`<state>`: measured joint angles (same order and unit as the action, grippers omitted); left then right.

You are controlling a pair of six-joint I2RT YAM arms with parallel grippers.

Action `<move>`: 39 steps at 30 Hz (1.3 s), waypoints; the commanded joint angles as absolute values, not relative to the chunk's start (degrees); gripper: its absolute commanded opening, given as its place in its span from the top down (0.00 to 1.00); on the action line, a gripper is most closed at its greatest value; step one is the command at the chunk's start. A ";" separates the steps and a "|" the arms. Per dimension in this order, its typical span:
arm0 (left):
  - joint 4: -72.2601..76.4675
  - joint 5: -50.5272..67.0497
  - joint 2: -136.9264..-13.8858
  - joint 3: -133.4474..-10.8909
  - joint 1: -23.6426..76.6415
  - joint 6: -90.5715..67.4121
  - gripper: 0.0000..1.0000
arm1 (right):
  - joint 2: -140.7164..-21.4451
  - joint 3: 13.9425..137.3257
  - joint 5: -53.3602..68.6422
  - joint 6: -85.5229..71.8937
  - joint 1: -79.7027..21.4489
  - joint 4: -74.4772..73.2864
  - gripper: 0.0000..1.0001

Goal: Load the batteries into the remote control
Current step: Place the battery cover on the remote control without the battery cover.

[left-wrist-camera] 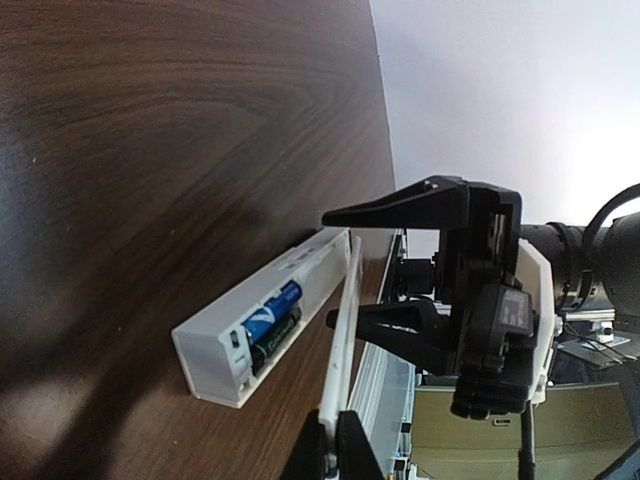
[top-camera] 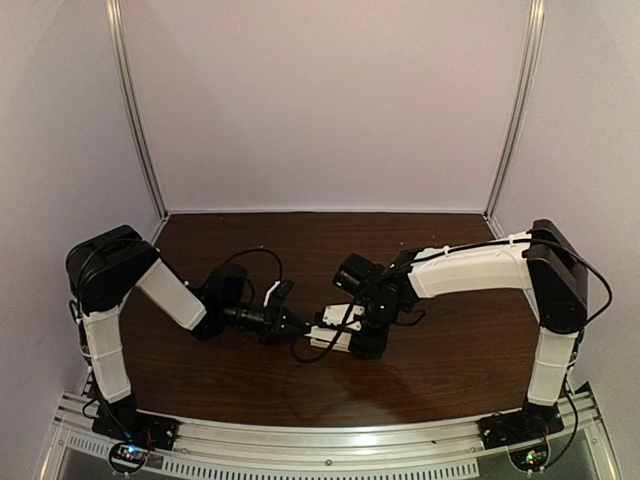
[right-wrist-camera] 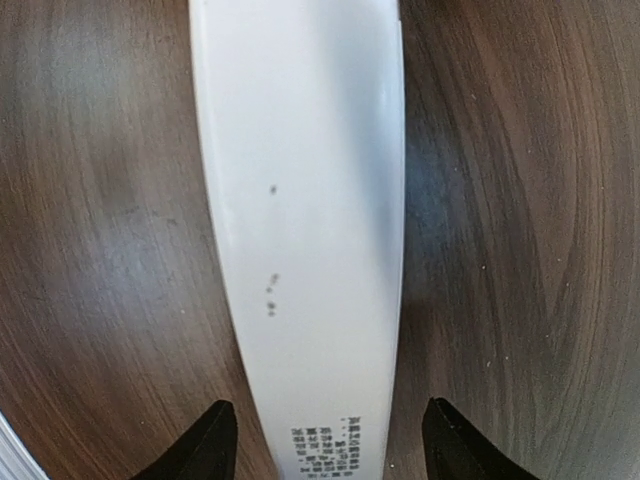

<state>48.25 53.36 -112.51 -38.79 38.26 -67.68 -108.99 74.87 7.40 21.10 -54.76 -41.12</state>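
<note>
Both batteries (left-wrist-camera: 272,320) appear seated in the remote (left-wrist-camera: 300,262), lying on the desk (left-wrist-camera: 150,150) just ahead and left of the left gripper (left-wrist-camera: 335,452), which pinches the thin cover (left-wrist-camera: 343,310) by its near end. The right gripper (right-wrist-camera: 330,405) gapes wide, white plastic between its fingers. Best tip the cover flat over the recess, square its edges, then slide it home while the right gripper steadies the remote.

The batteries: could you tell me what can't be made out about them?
- Left wrist: the batteries sit deep in the remote control; polarity marks too small.
- Right wrist: a white surface, cover strip or remote, fills the view and hides them.
- Top external: far too small to pick out.
</note>
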 commanded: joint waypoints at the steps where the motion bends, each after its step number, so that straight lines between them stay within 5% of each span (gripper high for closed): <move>1: 50.93 53.26 -114.01 -39.81 38.41 -67.92 1.00 | -110.13 76.89 6.03 21.67 -54.87 -42.27 0.37; 29: 50.01 54.39 -116.38 -41.96 39.46 -68.12 1.00 | -111.52 77.39 6.88 22.41 -54.32 -42.19 0.67; 39: 50.73 54.67 -116.23 -41.31 39.51 -69.30 1.00 | -111.93 77.67 7.42 22.65 -54.29 -42.54 0.68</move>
